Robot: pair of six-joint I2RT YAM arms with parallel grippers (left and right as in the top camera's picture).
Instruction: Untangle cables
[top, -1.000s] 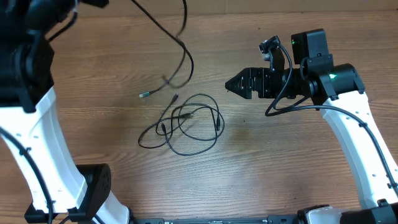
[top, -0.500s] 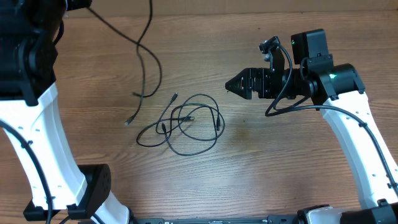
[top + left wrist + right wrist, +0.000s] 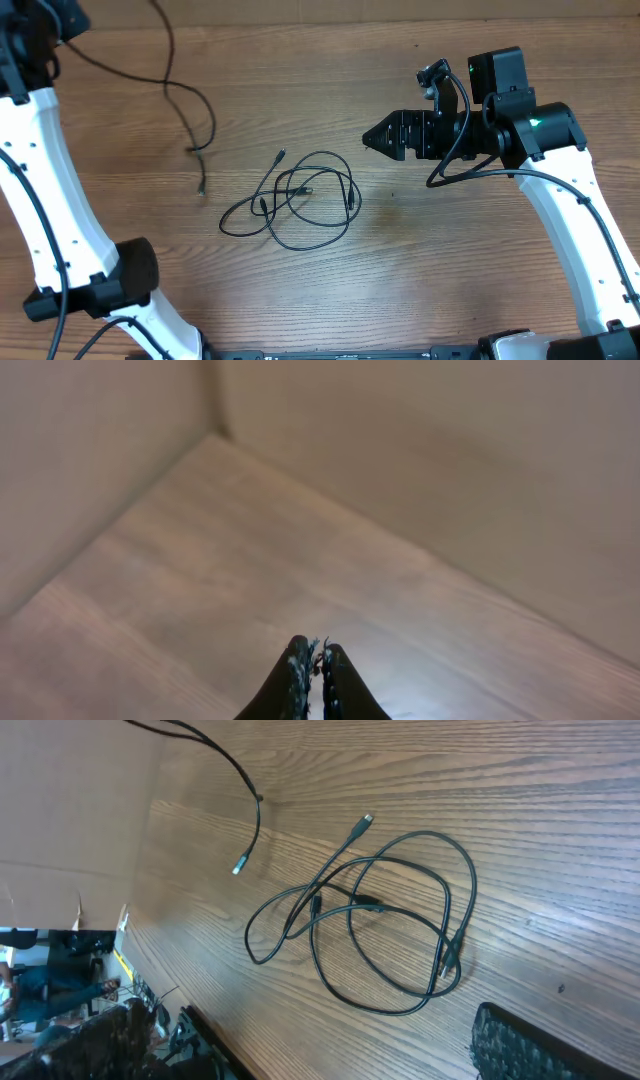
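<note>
A tangle of thin black cables (image 3: 300, 200) lies looped on the wooden table at the centre; it also shows in the right wrist view (image 3: 365, 901). One more black cable (image 3: 172, 85) runs from the top left edge down to its plug end (image 3: 203, 187), apart from the tangle, and shows in the right wrist view (image 3: 250, 790). My left gripper (image 3: 321, 650) is shut, raised at the far left; that cable leads up toward it. My right gripper (image 3: 372, 137) hovers right of the tangle, open and empty; both finger pads show.
The wooden table (image 3: 450, 260) spreads around the tangle. A plain wall corner fills the left wrist view. The left arm's white links (image 3: 60, 230) stand along the left edge. Room clutter (image 3: 60, 980) shows past the table's edge.
The lifted cable has swung left with my left arm; its plug end has moved left and down, farther from the tangle. The tangle and my right arm have not moved.
</note>
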